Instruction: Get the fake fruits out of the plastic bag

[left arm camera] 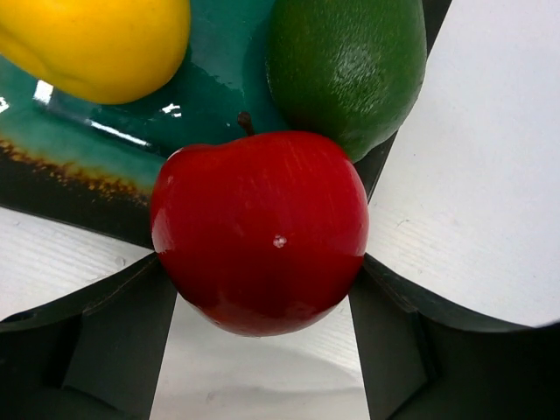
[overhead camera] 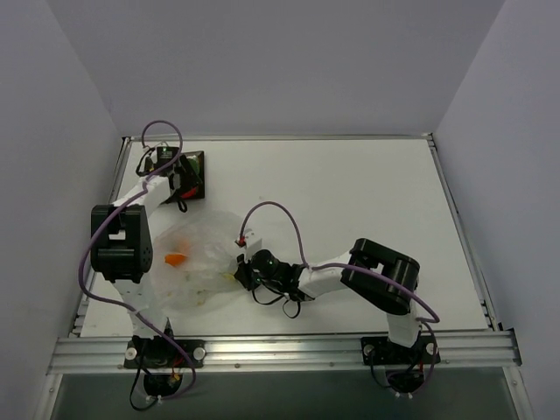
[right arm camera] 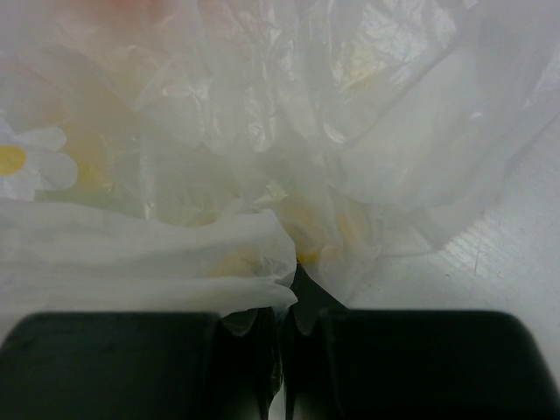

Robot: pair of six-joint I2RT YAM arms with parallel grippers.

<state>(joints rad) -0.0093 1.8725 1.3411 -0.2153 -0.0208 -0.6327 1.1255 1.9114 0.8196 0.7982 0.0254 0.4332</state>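
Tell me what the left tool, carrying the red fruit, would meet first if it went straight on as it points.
Probably the tray: its dark edge and teal centre lie just past the red fruit in the left tool. The green fruit sits close behind; depth is unclear.

white table (overhead camera: pixel 367 184), clear crinkled plastic bag (overhead camera: pixel 206 249) lying at its left, dark-framed tray (overhead camera: pixel 198 168) behind it
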